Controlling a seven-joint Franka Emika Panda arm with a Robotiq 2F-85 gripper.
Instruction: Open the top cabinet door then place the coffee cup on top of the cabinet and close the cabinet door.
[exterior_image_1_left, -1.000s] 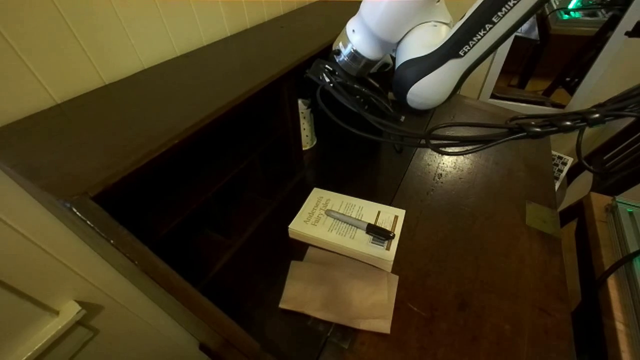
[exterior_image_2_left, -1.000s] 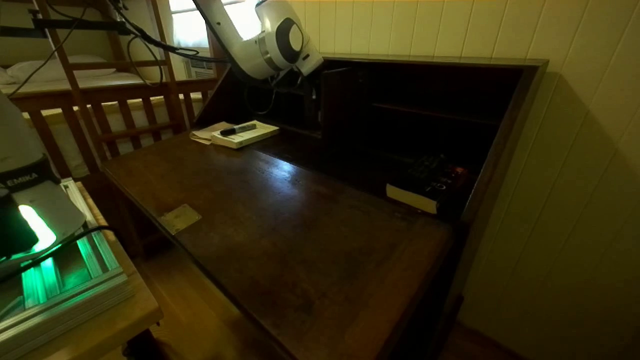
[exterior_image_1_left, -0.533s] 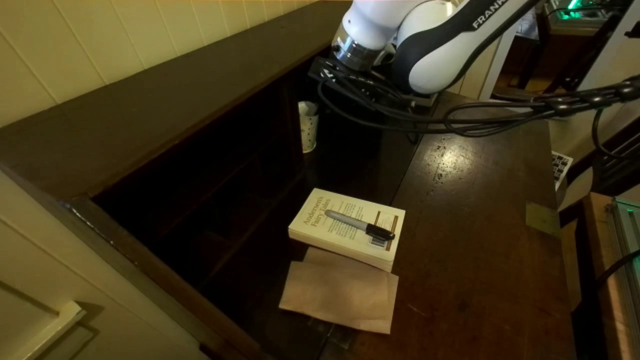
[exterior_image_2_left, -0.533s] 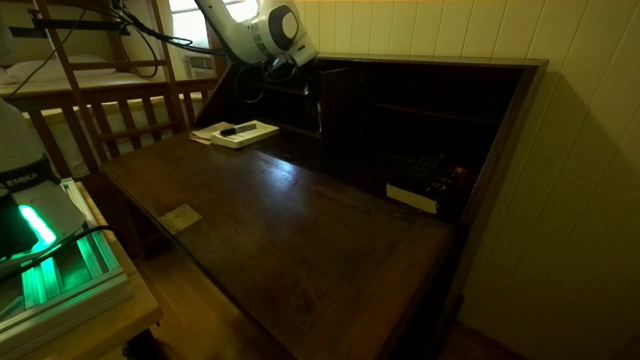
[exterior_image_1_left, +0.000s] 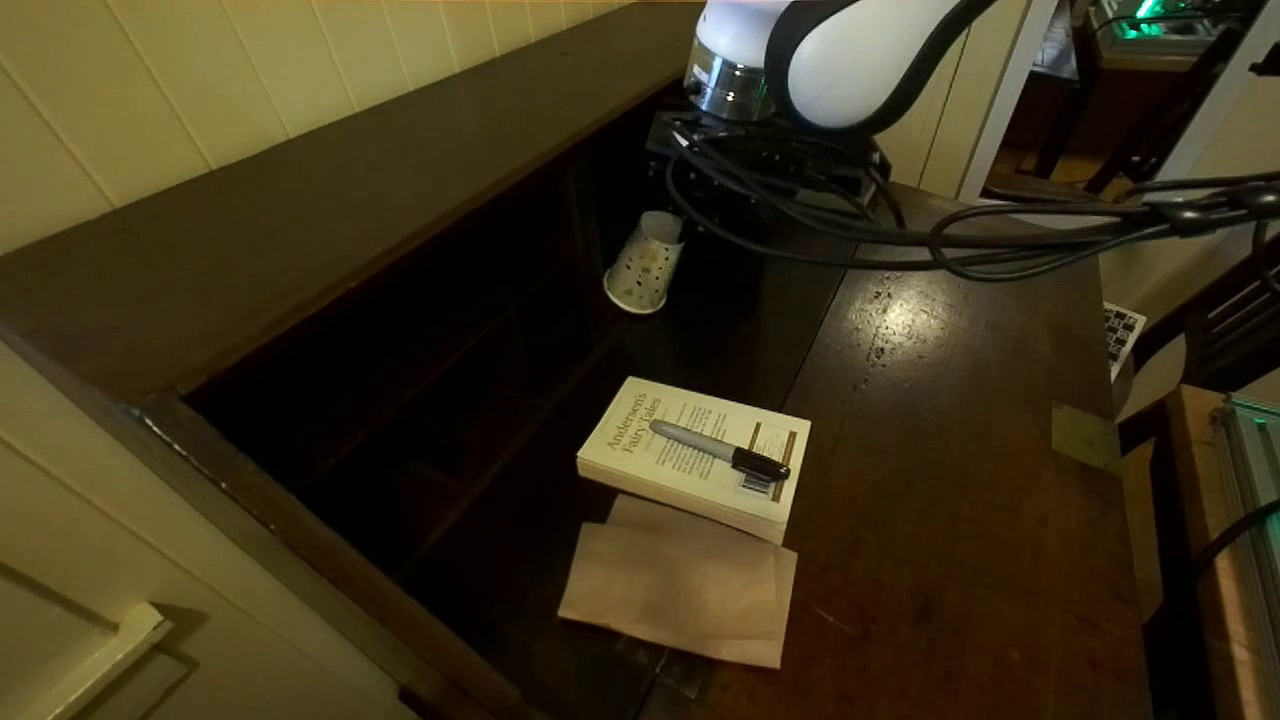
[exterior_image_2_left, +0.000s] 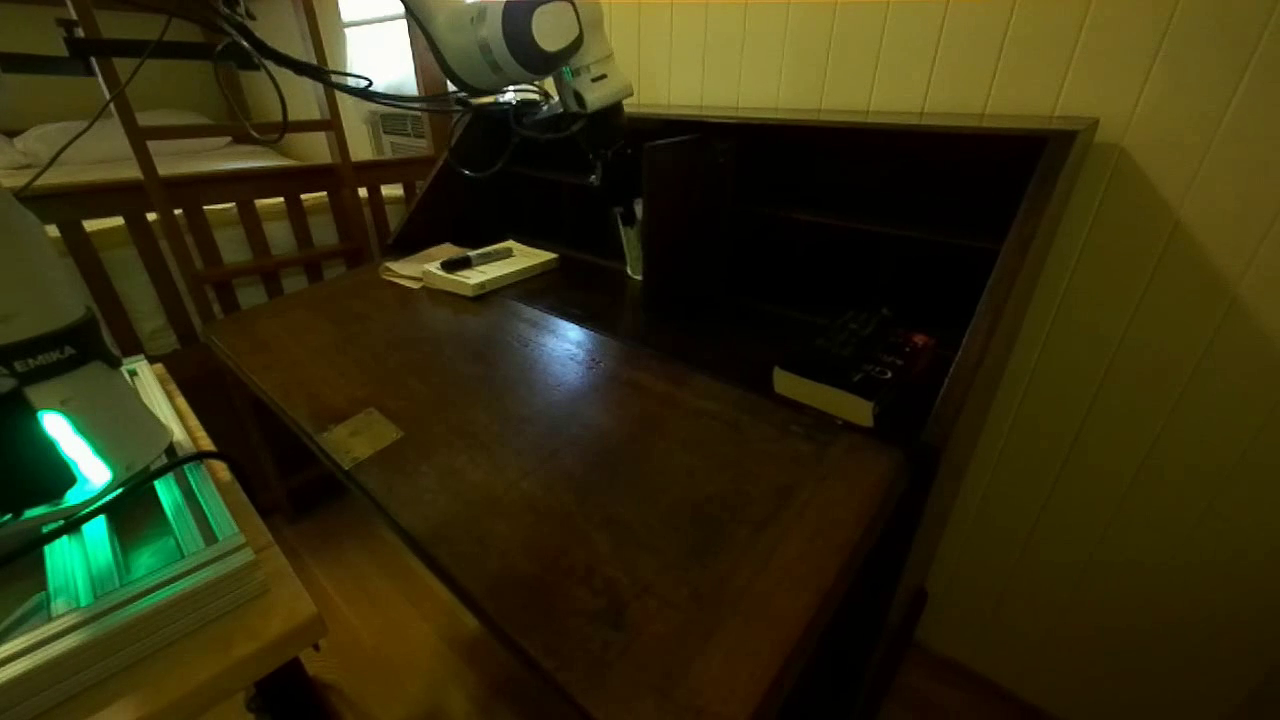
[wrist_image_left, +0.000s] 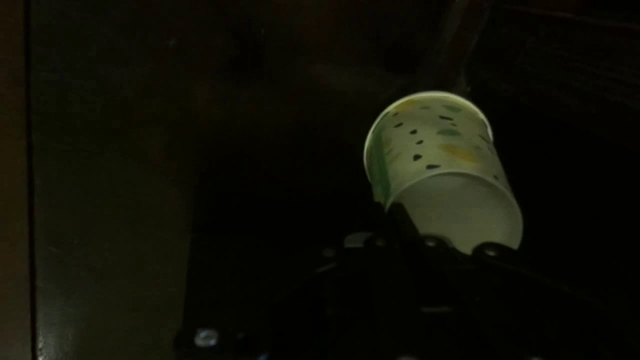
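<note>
1. Gripper: in the wrist view, its jaws are pressed nearly together, pinching the edge at the narrow end of the cup.
2. Cup: white, specked with green, yellow and dark marks; in an exterior view it is tilted, narrow end uppermost, before the compartments of the cabinet and lower than its flat top. Whether the rim touches the wood below, I cannot tell.
3. Door: in an exterior view, a dark panel standing out from the cabinet, just beside the cup.
4. Arm: white and black, with cables trailing from it above the desk.
5. Pale book: lying on the desk, apart from the cup, with a marker on its cover and brown paper just beside it.
6. Dark book: in an exterior view, lying on the door's other side from the cup.
</note>
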